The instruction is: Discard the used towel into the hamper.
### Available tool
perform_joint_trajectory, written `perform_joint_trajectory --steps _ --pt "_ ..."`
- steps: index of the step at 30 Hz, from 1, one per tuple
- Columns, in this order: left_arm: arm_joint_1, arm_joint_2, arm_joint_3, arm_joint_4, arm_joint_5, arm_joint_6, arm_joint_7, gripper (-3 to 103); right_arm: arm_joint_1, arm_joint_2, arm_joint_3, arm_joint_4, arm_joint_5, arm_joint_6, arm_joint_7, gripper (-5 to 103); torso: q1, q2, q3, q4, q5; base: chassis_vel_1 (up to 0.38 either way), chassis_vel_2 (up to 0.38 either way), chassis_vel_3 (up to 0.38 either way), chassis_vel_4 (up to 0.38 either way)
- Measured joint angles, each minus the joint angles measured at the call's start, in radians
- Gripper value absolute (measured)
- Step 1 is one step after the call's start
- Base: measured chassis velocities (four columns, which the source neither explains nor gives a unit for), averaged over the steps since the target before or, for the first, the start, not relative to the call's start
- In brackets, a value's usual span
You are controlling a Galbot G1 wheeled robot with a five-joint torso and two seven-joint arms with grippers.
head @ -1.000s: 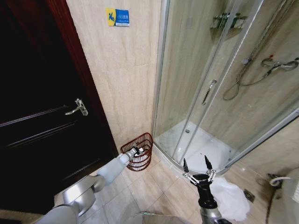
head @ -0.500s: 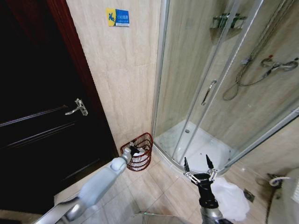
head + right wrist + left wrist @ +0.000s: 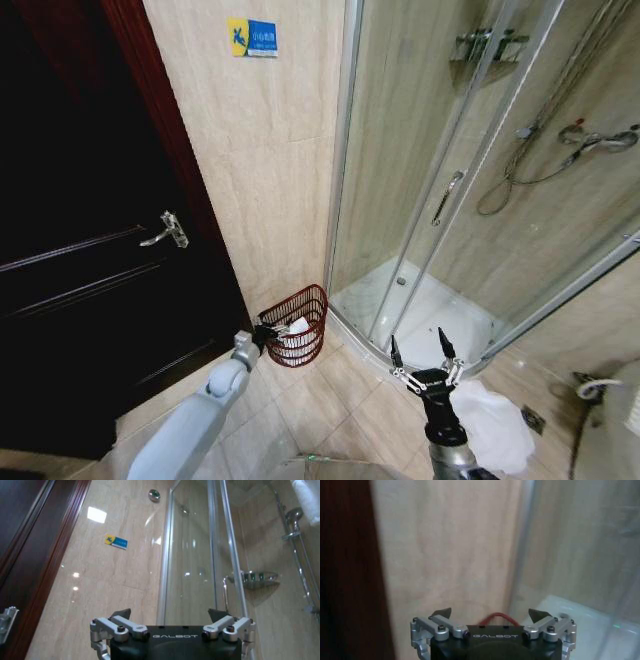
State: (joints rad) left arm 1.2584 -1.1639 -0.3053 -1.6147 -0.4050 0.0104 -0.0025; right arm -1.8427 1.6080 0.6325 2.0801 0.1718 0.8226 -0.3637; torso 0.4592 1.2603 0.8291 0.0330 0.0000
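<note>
Hamper [image 3: 297, 338] sits on the tiled floor in the corner between the beige wall and the shower enclosure [image 3: 440, 200], just right of the dark door [image 3: 90, 250]. Its near-left rim is hidden by the left gripper [image 3: 266, 334]. White cloth, apparently the towel [image 3: 298, 326], shows inside the hamper, mostly hidden behind the lattice. Left arm stretches from bottom left across the floor tiles, gripper at the hamper's near rim; too small in the head view to read its fingers. Left wrist view settles that: left gripper [image 3: 490, 613] fingers spread wide, nothing between them, and a red arc of hamper rim [image 3: 498, 616] pokes up behind the gripper body; the rest of the hamper is cut off there, background blurred.

Right gripper [image 3: 414, 350] stands upright low in the middle of the head view, fingers pointing up, splayed apart, empty. A white crumpled cloth [image 3: 490, 425] lies on the floor behind it, partly hidden by the arm. Right wrist view: right gripper [image 3: 170, 613] open and empty, looking up at the wall, blue sign [image 3: 116, 542], glass door and shower head [image 3: 294, 515].
</note>
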Motion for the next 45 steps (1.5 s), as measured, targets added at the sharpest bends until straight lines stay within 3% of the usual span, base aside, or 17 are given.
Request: perform_joint_trajectory --steps 3,11,20,24,33,38,45 --pt "0.069 -0.062 -0.101 -0.046 0.029 -0.003 -0.005 100 0.006 0.0 -0.002 0.015 -0.037 -0.002 0.04 100 0.0 0.0 0.0 -0.0001 -0.0002 0.0 0.0 0.0 0.0" --pt "0.191 -0.117 -0.265 -0.205 0.089 0.003 0.016 100 0.024 0.0 -0.001 0.048 -0.045 -0.08 0.075 100 0.0 0.0 0.0 -0.0001 0.0001 0.0 0.0 0.0 0.0" --pt "0.302 -0.161 -0.369 -0.329 0.118 0.003 0.065 100 0.05 0.0 -0.007 0.075 -0.084 -0.146 0.102 100 0.0 0.0 0.0 0.0 -0.0001 0.0 0.0 0.0 0.0" --pt "0.372 -0.234 -0.422 -0.419 0.127 0.01 0.109 100 0.059 0.0 -0.007 0.11 -0.1 -0.209 0.135 100 0.0 0.0 0.0 -0.0001 0.0 0.0 0.0 0.0 0.0" --pt "0.461 -0.415 -0.433 -0.586 0.155 0.019 0.174 100 0.081 0.0 -0.023 0.159 -0.126 -0.27 0.13 100 0.0 0.0 0.0 0.0 0.0001 0.0 0.0 0.0 0.0" --pt "0.495 -0.43 -0.443 -0.647 0.163 0.012 0.188 100 0.101 0.0 -0.034 0.162 -0.13 -0.293 0.13 100 0.0 0.0 0.0 0.0 0.0002 0.0 0.0 0.0 0.0" --pt "0.536 -0.395 -0.424 -0.713 0.171 -0.02 0.203 100 0.105 -0.002 -0.039 0.178 -0.129 -0.298 0.125 100 0.0 0.0 0.0 0.0 0.0 0.0 0.0 0.0 0.0"
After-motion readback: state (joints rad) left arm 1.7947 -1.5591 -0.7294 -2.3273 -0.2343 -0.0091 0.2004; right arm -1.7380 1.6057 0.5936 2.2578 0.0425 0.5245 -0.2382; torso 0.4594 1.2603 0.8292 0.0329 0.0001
